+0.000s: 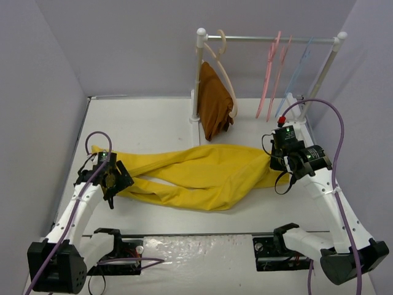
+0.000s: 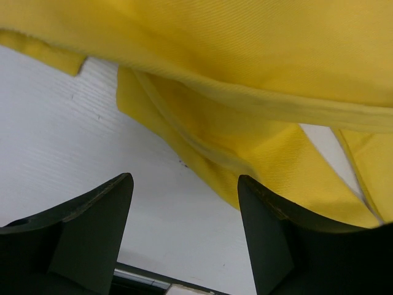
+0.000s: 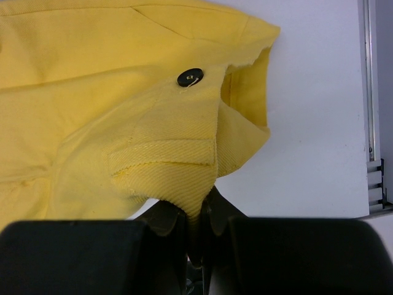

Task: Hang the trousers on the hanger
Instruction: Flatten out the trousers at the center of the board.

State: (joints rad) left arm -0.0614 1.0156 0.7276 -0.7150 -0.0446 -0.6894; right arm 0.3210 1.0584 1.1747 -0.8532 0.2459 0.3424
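Observation:
The yellow trousers (image 1: 196, 175) lie spread across the table, legs pointing left, waist at the right. My right gripper (image 1: 284, 165) is shut on the waistband (image 3: 169, 175) beside a black button (image 3: 190, 77). My left gripper (image 1: 112, 179) is open and empty, just above the table at the leg ends; the yellow leg cloth (image 2: 245, 74) lies just ahead of its fingers (image 2: 98, 215). Two thin pink hangers (image 1: 273, 74) hang on the rack rail at the back right.
A white clothes rack (image 1: 270, 39) stands at the back. A beige hanger (image 1: 221, 61) carrying a rust-brown cloth (image 1: 215, 107) hangs at its left end. A light blue hanger (image 1: 298, 70) hangs right of the pink ones. Grey walls close in both sides.

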